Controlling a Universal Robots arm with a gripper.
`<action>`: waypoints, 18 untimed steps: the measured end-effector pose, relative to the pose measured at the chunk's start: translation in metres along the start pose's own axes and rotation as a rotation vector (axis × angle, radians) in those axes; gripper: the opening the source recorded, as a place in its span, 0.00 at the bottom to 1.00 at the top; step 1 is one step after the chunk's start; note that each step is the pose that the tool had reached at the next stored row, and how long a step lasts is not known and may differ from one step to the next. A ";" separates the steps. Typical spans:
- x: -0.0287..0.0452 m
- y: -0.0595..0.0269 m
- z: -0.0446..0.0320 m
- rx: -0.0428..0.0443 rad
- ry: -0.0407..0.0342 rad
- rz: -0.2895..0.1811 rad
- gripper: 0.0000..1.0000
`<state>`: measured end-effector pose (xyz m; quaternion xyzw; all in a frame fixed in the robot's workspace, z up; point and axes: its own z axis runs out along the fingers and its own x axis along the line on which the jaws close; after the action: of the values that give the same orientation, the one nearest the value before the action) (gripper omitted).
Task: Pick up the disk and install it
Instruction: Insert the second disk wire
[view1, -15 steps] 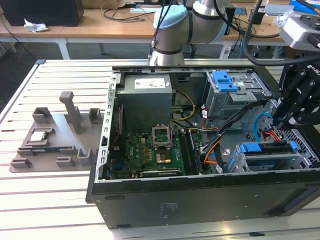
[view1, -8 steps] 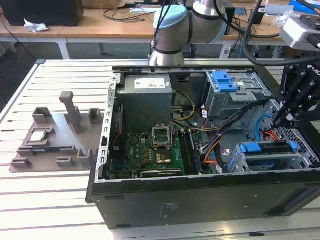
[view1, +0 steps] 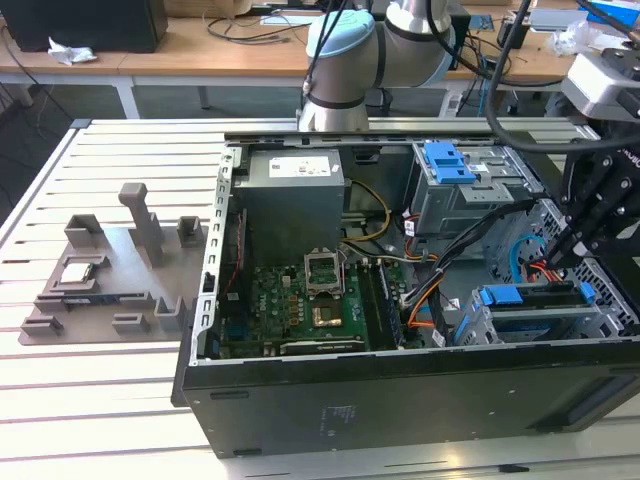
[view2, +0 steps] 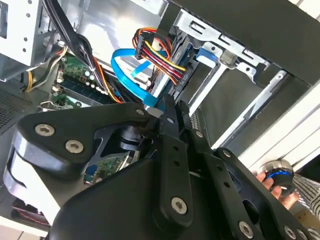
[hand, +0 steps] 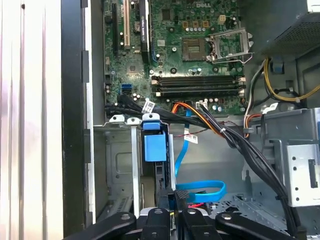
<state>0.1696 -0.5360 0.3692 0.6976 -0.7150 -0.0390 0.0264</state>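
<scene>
**Disk going into the lower bay**

My gripper (view1: 562, 252) is down inside the open computer case (view1: 330, 410), at the exterior view's right. Fingers pressed together, holding nothing, just above and beside the disk (hand: 154, 165), which stands on edge in the grey drive cage (view1: 530, 325). In the first wrist view its blue rail (hand: 154, 146) runs away from my fingertips along the slot, towards the motherboard (hand: 185, 50). By my reading it's partly seated, not home yet.

A light-blue data cable (hand: 200, 189) loops just beside my fingers; red and yellow power leads (view2: 160, 55) hang close to the cage mouth. The trick now, I'd say: push straight along the rails, no twist, and keep those cables out of the slot. The blue caddy (view1: 448, 162) on the upper bay sits well apart.
</scene>
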 end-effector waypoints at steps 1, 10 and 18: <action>0.0000 -0.0001 0.0011 -0.0019 0.0024 -0.023 0.16; 0.0028 -0.0023 0.0208 -0.0027 0.0044 -0.042 0.16; 0.0029 -0.0035 0.0228 -0.0029 0.0062 -0.047 0.16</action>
<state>0.1709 -0.5385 0.3461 0.7144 -0.6980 -0.0385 0.0287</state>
